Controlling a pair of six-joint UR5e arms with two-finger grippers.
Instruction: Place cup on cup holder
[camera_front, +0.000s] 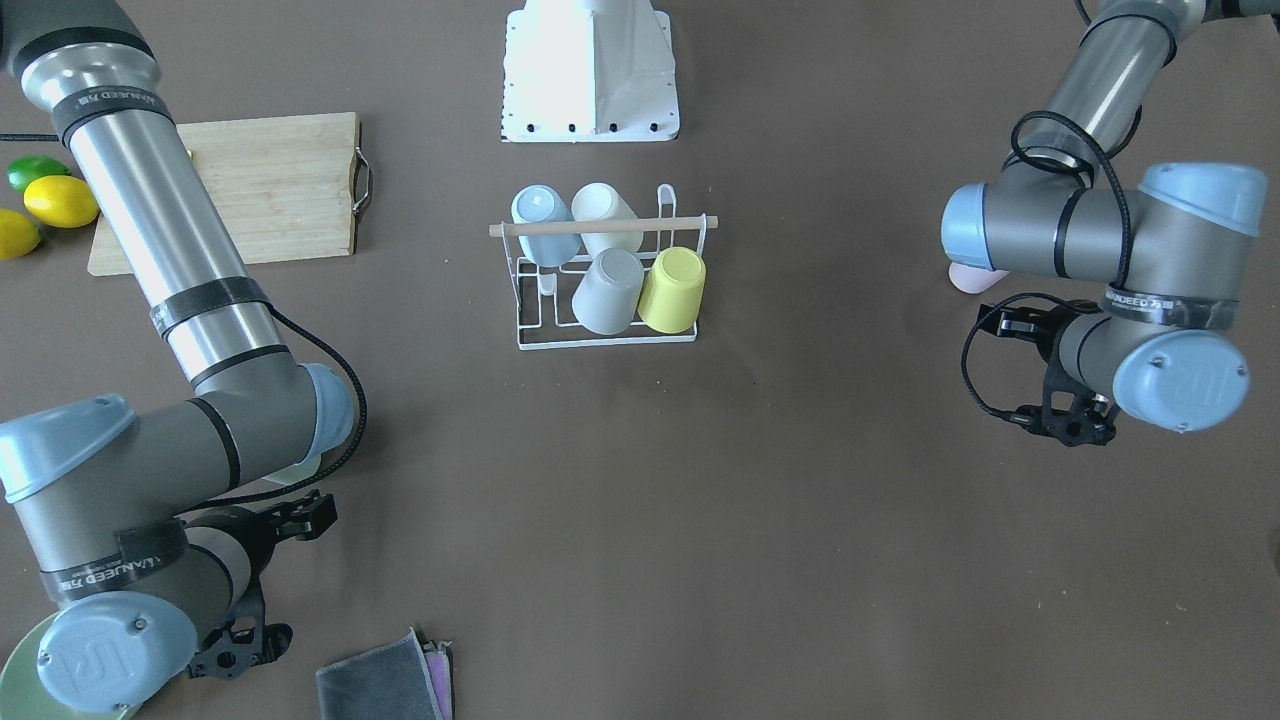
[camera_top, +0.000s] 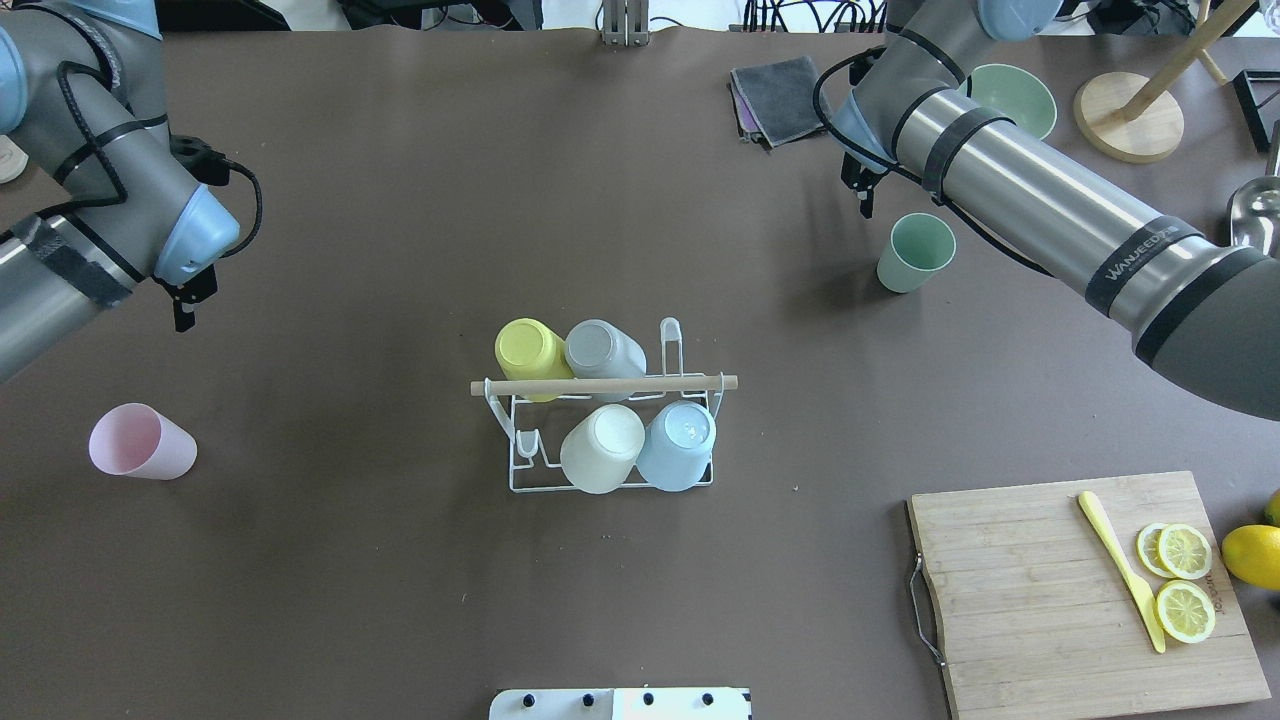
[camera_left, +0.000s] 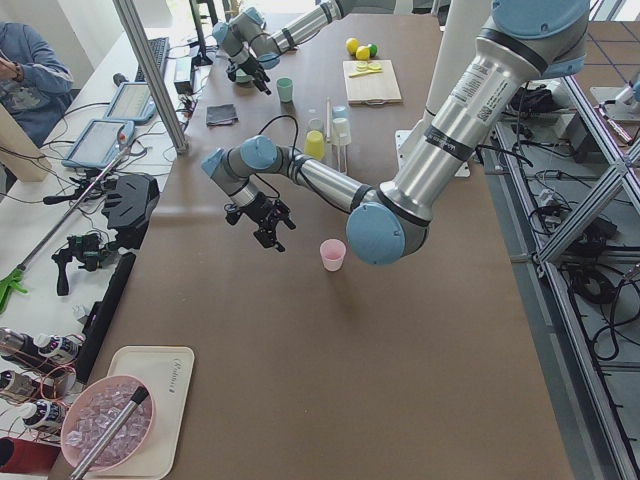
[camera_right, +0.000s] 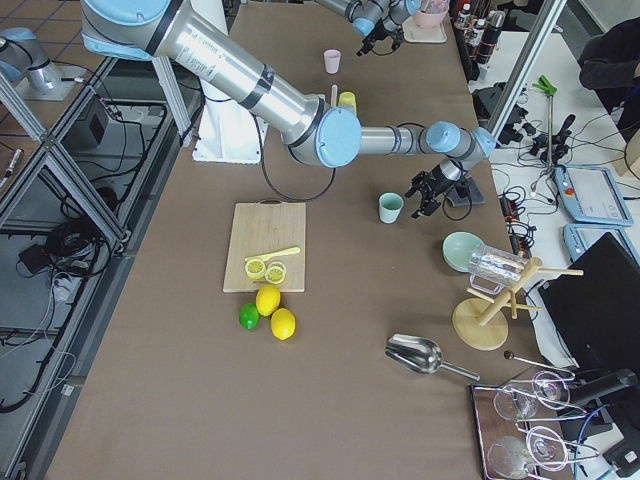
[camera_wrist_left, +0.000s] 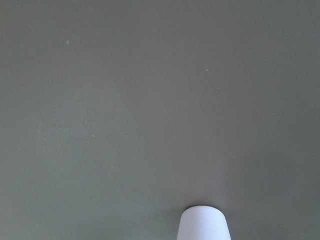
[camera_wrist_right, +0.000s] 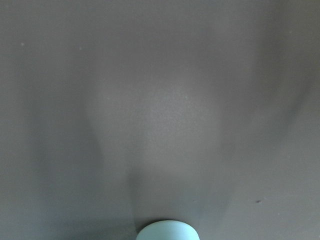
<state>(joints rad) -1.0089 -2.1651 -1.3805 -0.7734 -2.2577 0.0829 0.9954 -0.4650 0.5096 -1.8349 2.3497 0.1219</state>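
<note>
The white wire cup holder with a wooden dowel handle (camera_top: 600, 384) stands mid-table. Four upturned plastic cups sit on its prongs: a yellow cup (camera_top: 528, 348) left of a grey cup (camera_top: 603, 348) in the far row, and a cream cup (camera_top: 602, 450) left of a light blue cup (camera_top: 678, 447) in the near row. A pink plastic cup (camera_top: 140, 442) stands well apart to the holder's left, and a pale green plastic cup (camera_top: 915, 252) stands to its right and farther out. Nearer the robot on the right lies a wooden cutting board (camera_top: 1050, 620), bearing a yellow plastic knife (camera_top: 1120, 572) with lemon slices (camera_top: 1185, 610) just beside it on the right.

Six cups (camera_top: 140, 442), one cup holder (camera_top: 600, 385), one cutting board (camera_top: 1040, 600), two lemons (camera_front: 60, 200), perhaps three slices (camera_top: 1185, 610).
</note>
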